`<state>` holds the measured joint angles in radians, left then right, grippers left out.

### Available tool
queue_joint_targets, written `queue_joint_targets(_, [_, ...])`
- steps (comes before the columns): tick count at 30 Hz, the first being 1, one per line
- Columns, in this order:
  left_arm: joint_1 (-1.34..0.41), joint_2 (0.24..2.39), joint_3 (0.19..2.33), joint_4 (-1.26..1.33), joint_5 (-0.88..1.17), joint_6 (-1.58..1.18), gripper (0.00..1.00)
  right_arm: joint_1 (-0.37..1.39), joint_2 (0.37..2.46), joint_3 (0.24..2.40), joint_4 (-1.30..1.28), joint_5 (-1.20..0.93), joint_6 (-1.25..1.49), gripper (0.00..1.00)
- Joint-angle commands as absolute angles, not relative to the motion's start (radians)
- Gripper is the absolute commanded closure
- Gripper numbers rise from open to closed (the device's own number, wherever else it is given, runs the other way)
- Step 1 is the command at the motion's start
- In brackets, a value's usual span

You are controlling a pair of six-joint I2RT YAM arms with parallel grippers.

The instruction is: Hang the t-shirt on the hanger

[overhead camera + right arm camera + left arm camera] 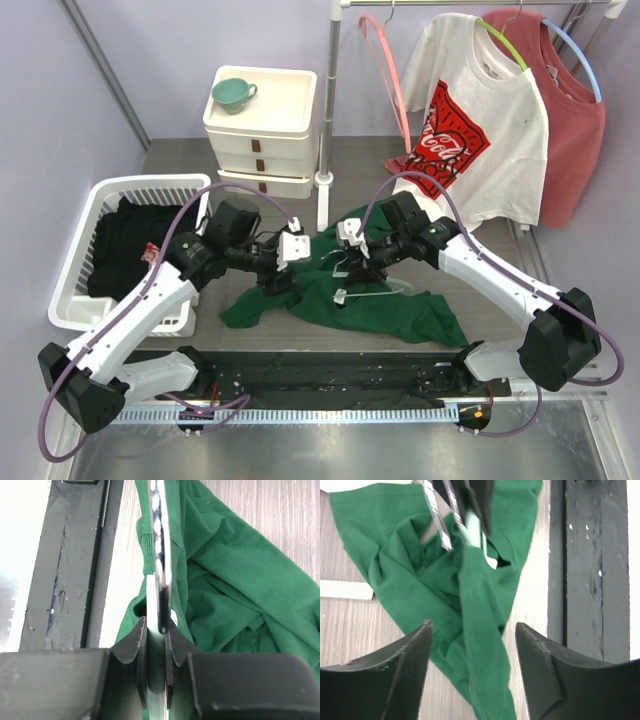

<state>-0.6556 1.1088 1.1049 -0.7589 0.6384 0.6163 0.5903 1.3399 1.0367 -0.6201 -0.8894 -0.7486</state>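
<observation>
1. lilac walls close in a wood-grain tabletop point(180, 160); at its far edge a rail carries a white shirt with red print point(480, 120) and a faded red shirt point(570, 130).
2. a white basket point(80, 230) of dark clothes sits at the left, with a white drawer unit point(265, 130) behind it.
3. the t-shirt point(400, 310) lies crumpled in the middle of the tabletop, between the two arms. its long axis runs left to right across the top view, with one lobe trailing toward the left arm. it is not laid out flat, and i cannot pick out the neck opening for certain.
4. judged from its folds, the cloth is light, limp and easy to bunch. it should be pinched at a hem or the neck rim rather than mid-panel, so a single layer lifts.
5. the hanger point(378, 289) rests on top of the t-shirt, its straight bar roughly along the shirt's long axis. it looks thin, stiff and fairly slick.
6. the left claw point(472, 630) hovers over the green folds with its fingers spread apart, gripping nothing.
7. the right claw point(159, 625) is clamped on the hanger's pale plastic body, which runs straight out from between the fingers. this seems a sound hold for steering the arch into the neck.
</observation>
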Motion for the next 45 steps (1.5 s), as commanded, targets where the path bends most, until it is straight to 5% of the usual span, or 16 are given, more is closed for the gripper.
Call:
queue_joint_targets(1, [-0.653,1.103,1.132,-0.887,0.643,0.686,0.25,0.598,1.304,1.052,-0.540,-0.943,-0.749,0.99])
queue_joint_targets(7, [-0.672,1.169,1.114,-0.761,0.614,0.643,0.20,0.624,1.313,1.083,-0.514,-0.933,-0.724,0.99])
queue_joint_targets(11, [-0.701,1.207,1.098,-0.695,0.600,0.653,0.29,0.656,1.298,1.086,-0.512,-0.917,-0.726,0.99])
queue_joint_targets(14, [-0.729,1.235,1.095,-0.689,0.612,0.644,0.56,0.675,1.284,1.083,-0.502,-0.899,-0.709,0.99])
queue_joint_targets(15, [-0.735,1.239,1.092,-0.687,0.618,0.646,0.73,0.676,1.273,1.083,-0.496,-0.896,-0.677,0.98])
queue_joint_targets(18, [-0.735,1.213,1.060,-0.704,0.647,0.702,1.00,0.669,1.267,1.109,-0.488,-0.804,-0.550,0.68])
queue_joint_targets(19, [-0.735,1.181,1.046,-0.710,0.646,0.725,1.00,0.651,1.264,1.118,-0.500,-0.792,-0.432,0.45])
queue_joint_targets(22, [-0.736,1.128,0.993,-0.726,0.643,0.788,1.00,0.512,1.224,1.109,-0.645,-0.886,-0.336,0.15])
queue_joint_targets(27, [-0.764,1.052,0.936,-0.753,0.638,0.870,1.00,0.380,1.175,1.104,-0.773,-0.916,-0.264,0.03])
queue_joint_targets(38, [-0.807,1.048,1.002,-0.768,0.601,0.851,1.00,0.506,1.403,1.106,-0.769,-0.516,-0.195,0.15])
queue_joint_targets(45, [-0.818,1.051,1.012,-0.773,0.581,0.831,1.00,0.609,1.531,1.140,-0.736,-0.335,-0.176,0.34])
